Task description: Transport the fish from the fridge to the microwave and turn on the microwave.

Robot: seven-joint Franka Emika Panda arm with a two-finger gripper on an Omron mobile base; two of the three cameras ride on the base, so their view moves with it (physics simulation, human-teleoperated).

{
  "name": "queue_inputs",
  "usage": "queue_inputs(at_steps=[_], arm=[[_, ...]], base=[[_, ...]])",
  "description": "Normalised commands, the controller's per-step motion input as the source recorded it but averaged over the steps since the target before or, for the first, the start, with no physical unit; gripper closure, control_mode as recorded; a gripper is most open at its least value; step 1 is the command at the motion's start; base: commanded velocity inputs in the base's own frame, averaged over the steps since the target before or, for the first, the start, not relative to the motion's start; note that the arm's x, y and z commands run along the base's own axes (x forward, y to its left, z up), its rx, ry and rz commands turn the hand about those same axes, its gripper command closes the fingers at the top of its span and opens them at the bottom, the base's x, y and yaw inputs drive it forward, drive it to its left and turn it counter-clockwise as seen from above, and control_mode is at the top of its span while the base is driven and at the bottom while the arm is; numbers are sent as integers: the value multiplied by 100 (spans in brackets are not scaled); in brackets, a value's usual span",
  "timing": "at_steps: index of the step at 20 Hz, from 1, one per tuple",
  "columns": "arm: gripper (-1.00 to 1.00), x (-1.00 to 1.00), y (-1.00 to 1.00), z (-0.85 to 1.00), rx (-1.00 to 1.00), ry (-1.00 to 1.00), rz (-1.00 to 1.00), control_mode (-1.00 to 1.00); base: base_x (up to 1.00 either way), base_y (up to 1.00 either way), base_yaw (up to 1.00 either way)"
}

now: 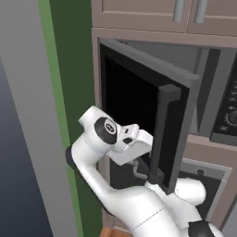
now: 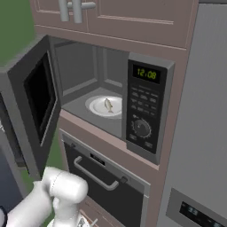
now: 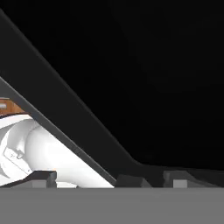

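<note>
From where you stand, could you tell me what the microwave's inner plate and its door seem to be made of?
The plate under the fish looks like glazed white ceramic or glass: smooth, evenly white, raised rim. The microwave door looks like matte dark grey metal or plastic framing a black glass window.

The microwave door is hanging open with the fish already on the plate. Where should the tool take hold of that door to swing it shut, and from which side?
Probably at the microwave door's free outer edge, farthest from the hinge, pushing on its outer face toward the cavity. The door stands wide open and shows a bar handle along that edge. The open tool sits by that edge's lower corner. The fish lies on the white plate.
</note>
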Motion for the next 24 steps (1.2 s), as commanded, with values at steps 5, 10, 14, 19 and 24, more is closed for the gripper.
queue_inputs(at_steps=[5, 10, 14, 19, 24], arm=[[-100, 15, -98, 0, 14, -39, 13, -100], [-100, 46, -89, 0, 6, -17, 35, -100], [-100, 82, -51, 0, 0, -14, 34, -100], [-100, 98, -25, 0, 0, -11, 29, -100], [-100, 99, -11, 0, 0, -9, 24, -100]], base=[[0, 0, 0], [0, 0, 0], [0, 0, 0], [0, 0, 0], [0, 0, 0]])
